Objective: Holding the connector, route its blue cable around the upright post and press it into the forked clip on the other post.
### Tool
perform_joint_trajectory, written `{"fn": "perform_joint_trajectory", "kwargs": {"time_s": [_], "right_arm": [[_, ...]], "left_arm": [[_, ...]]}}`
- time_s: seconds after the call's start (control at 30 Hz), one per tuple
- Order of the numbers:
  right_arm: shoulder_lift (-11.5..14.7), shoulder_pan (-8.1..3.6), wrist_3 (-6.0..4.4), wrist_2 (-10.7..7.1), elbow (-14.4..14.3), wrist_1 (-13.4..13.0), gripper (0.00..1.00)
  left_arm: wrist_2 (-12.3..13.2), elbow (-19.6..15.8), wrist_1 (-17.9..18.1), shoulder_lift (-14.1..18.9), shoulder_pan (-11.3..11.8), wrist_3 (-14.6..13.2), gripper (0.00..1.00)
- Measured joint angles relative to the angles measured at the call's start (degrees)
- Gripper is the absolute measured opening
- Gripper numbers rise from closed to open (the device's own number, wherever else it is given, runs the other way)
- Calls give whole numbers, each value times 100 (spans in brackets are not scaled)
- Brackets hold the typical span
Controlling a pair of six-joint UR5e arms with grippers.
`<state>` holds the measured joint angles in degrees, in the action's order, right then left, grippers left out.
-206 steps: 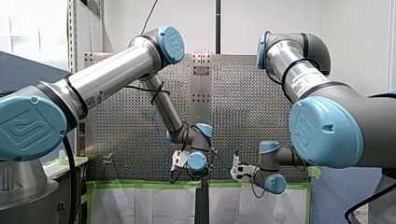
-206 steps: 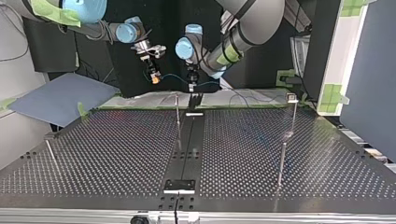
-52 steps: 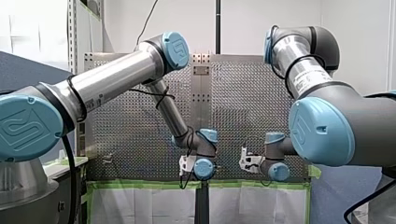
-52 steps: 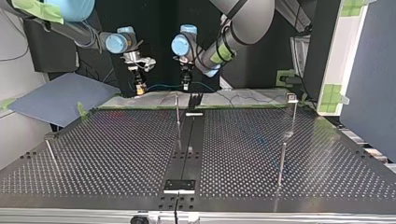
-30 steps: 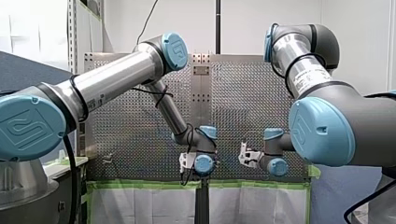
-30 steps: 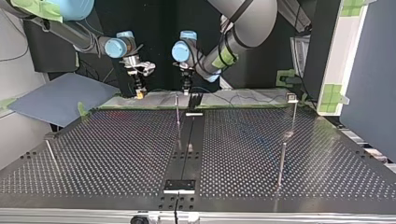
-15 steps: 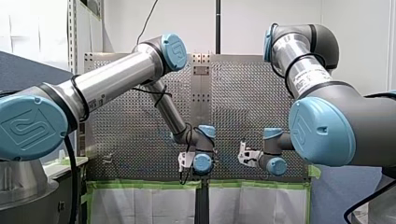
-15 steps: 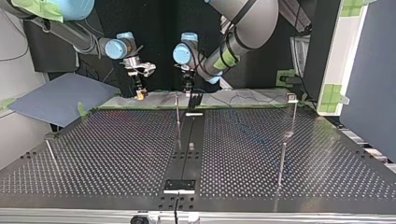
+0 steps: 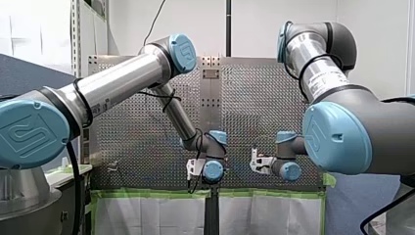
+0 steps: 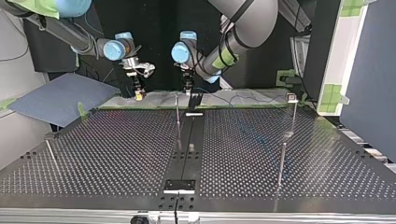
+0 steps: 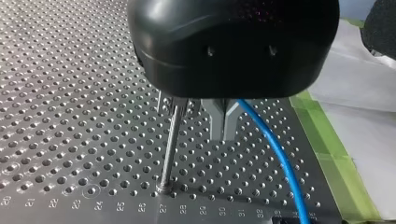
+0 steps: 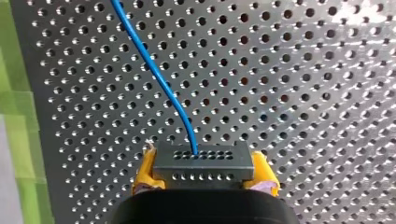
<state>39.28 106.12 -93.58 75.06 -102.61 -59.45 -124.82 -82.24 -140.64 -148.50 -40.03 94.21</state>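
One perforated table (image 10: 116, 149) (green-taped edge (image 11: 336, 154)), white wall (image 9: 259, 24), right hand (image 12: 203, 173) clamping connector (image 12: 205, 158), left hand (image 11: 224, 126) beside blue cable (image 11: 275, 149).

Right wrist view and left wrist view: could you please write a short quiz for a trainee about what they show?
1. True or false: the right gripper holds the connector.
2. The pads on either side of the connector are: A yellow, B red, C white.
3. Fill in: in the left wrist view, a thin upright ____ stands beside the left gripper.
Key: 1 true; 2 A; 3 post.
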Motion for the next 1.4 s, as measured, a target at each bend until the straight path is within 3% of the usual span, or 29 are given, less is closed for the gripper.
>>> {"fn": "perform_joint_trajectory", "kwargs": {"time_s": [0.5,1.07,1.4], "right_arm": [[86,23,-50,17,-5,68,0],[85,2,-401,-13,-2,-154,0],[81,1,-464,-17,5,-205,0]], "left_arm": [[-65,-2,-1,13,-126,-141,5],[314,72,62,7,-3,-62,5],[502,168,20,4,122,-48,5]]}}
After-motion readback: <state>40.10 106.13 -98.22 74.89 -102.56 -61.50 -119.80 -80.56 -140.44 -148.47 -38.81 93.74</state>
